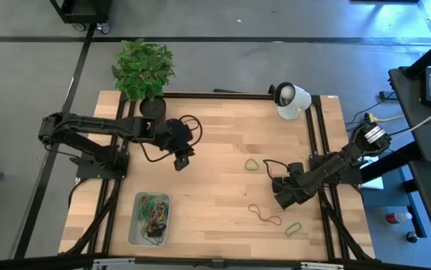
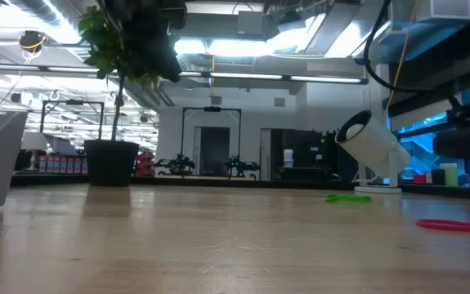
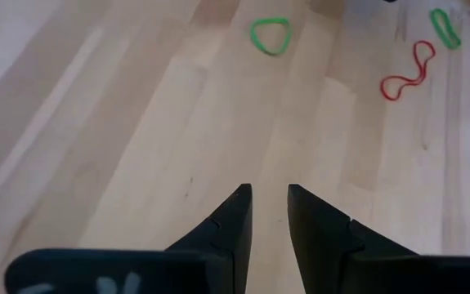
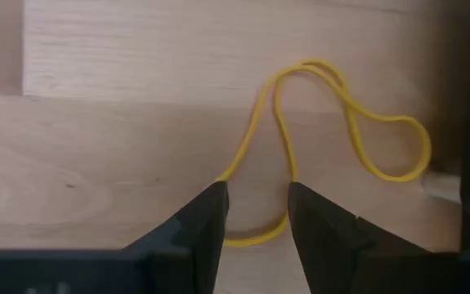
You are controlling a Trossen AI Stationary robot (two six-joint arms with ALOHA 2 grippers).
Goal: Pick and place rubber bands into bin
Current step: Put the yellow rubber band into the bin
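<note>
Between the right gripper's [image 4: 255, 214] parted fingers: a yellow rubber band [image 4: 333, 122] flat on the table [image 1: 215, 150].

Nothing is gripped. Loose green [image 1: 252, 164], red [image 1: 264, 216] and green [image 1: 294, 228] bands lie nearby; the bin [image 1: 135, 231] near the front left edge holds more bands. Left gripper [image 3: 269, 204] hovers mid-table, fingers slightly apart, empty.

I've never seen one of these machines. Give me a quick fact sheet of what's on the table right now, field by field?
Table: pale wooden top
Bin: grey-white tray near the front left, already holding a tangle of rubber bands
Loose bands: green band, red band, second green band
Yellow band: lies on the wood, between the right gripper's parted fingers
Left gripper: hovering over bare wood, fingers slightly apart, empty
Right gripper: low at the table, fingers apart
Other items: potted plant, white lamp
</note>
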